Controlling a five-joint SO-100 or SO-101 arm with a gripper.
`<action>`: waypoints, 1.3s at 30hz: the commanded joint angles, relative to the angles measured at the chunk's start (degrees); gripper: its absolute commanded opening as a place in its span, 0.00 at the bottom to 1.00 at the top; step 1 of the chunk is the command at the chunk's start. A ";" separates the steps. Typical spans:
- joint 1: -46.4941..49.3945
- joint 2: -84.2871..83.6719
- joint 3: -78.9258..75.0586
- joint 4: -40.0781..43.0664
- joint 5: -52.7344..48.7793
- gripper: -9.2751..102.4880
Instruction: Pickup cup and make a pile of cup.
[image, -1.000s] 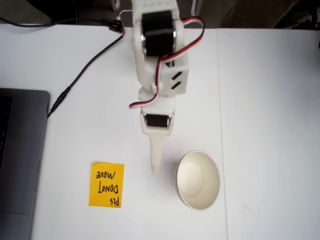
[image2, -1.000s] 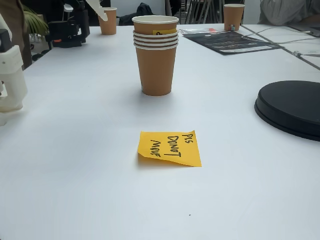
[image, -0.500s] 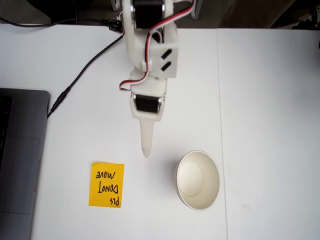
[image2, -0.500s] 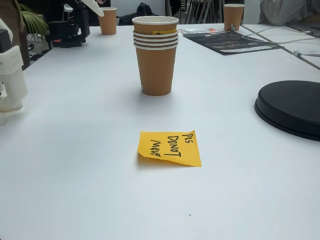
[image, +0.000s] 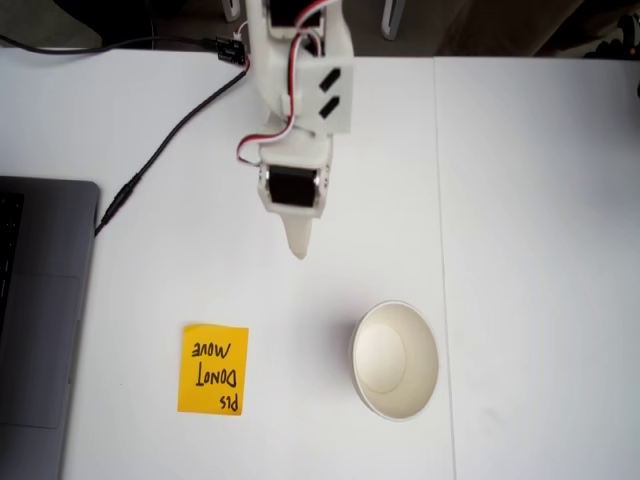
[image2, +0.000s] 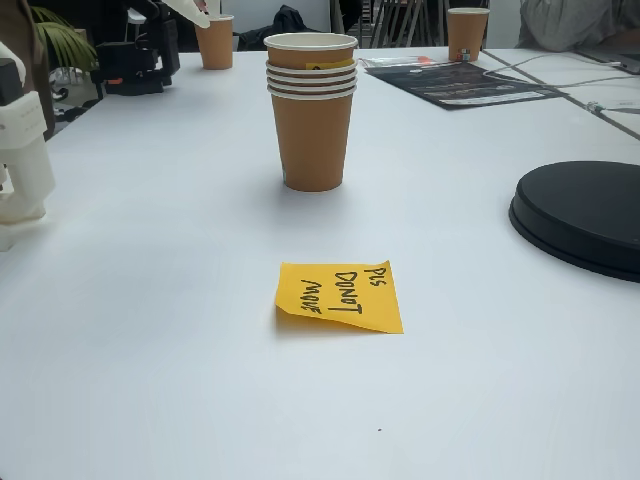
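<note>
The pile of cup stands upright on the white table: several orange-brown paper cups nested in one another. In the fixed view from above, the pile of cup looks like one cream-white cup mouth at the lower middle. My gripper hangs above the table, up and to the left of the pile and well apart from it. Its white fingers taper to one point, shut with nothing in them. In the low fixed view, the gripper tip shows at the far top left.
An orange sticky note lies in front of the pile. A grey laptop and a black cable are at the left. A black disc sits at the right; two single cups stand far back.
The gripper has drawn back from beside the pile toward the arm's base, up the picture from above. The pile and the note have not moved.
</note>
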 joint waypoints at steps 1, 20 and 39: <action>0.09 4.04 1.76 -2.99 -0.44 0.02; -0.44 20.83 28.13 -15.56 -0.44 0.02; -3.78 34.19 44.30 -19.95 -0.53 0.02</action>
